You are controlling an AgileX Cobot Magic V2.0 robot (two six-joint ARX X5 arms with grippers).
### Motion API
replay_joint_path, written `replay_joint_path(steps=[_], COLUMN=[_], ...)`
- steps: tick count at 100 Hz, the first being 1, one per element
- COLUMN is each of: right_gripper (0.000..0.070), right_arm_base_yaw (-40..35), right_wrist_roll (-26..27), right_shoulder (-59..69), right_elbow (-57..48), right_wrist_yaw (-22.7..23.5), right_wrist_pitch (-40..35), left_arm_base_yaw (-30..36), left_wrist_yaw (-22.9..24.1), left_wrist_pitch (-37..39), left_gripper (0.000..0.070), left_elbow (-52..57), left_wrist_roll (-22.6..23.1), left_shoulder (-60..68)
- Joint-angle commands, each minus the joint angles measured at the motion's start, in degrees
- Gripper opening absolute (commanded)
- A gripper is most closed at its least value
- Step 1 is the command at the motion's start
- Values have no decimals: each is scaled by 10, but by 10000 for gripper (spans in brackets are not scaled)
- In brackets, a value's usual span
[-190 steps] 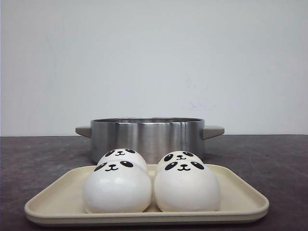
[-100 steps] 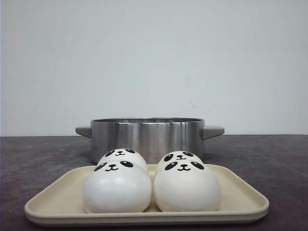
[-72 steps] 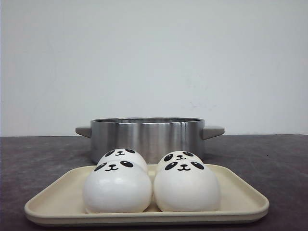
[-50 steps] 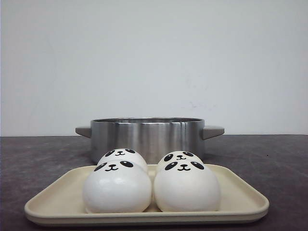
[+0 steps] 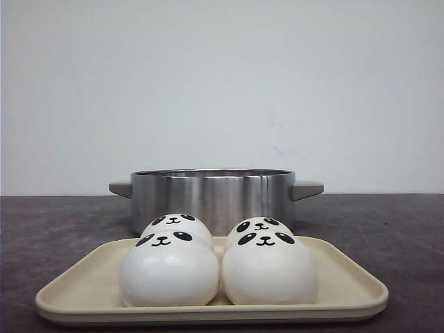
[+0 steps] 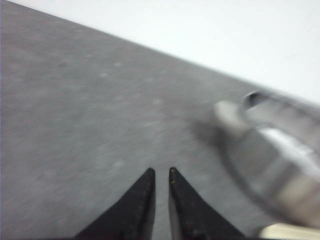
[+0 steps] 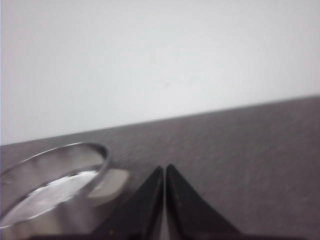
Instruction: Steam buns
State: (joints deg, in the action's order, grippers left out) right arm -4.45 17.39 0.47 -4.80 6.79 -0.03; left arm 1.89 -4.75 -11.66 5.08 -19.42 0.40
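Resting on the tray (image 5: pixel 347 277), four buns (image 5: pixel 168 272) bear painted panda faces.

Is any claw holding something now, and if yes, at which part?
Nothing is held. The left claw and right claw are shut on nothing; all four buns lie on the tray.

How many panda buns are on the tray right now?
4, all on the cream tray in front of the steel pot: front left bun, front right bun, back left bun, back right bun. The front pair partly hides the back pair.
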Motion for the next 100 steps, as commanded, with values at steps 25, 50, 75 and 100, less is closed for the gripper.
replay_joint_path(steps=[25, 50, 75, 100], right_gripper=[6, 6, 84, 700], right_arm_base_yaw=[0, 0, 0, 0], right_wrist_roll=[-71, -109, -103, -66], right_shoulder=[139, 257, 275, 285], right_elbow=[-252, -434, -467, -467], right_wrist_yaw=[30, 29, 80, 158], right_wrist_pitch=[-185, -256, -269, -263], left_arm_base_yaw=[0, 0, 1, 21], left_wrist_yaw=[-89, -91, -108, -108], left_wrist_pitch=[-58, -83, -134, -163], left_gripper=[3, 3, 205, 601], left_elbow=[180, 404, 486, 486], left_wrist_roll=[55, 98, 95, 95], left_shoulder=[105, 278, 343, 341])
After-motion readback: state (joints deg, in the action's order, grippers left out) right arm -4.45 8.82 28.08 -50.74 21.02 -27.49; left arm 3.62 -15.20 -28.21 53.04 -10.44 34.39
